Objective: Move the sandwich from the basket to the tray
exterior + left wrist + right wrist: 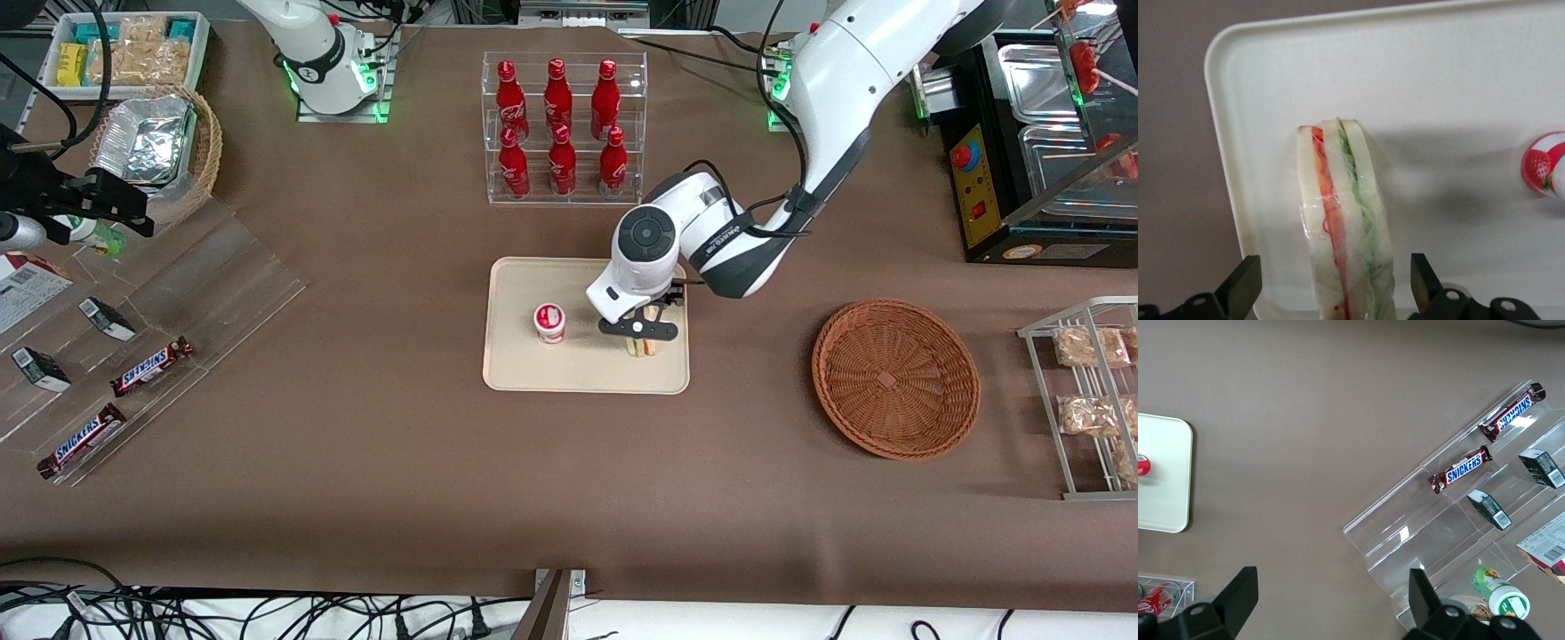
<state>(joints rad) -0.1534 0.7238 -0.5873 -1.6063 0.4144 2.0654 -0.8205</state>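
the front view looks steeply down from high above the near edge of the brown surface, taking in the cream tray, the wicker basket and the bottle rack from far off. the left wrist view looks straight down from close above the same tray, past the hand with its fingers spread on either side of the sandwich, which the front view also shows. the right wrist view looks down from mid height at the parked arm's end, sharing the tray corner and snickers bars with the front view.
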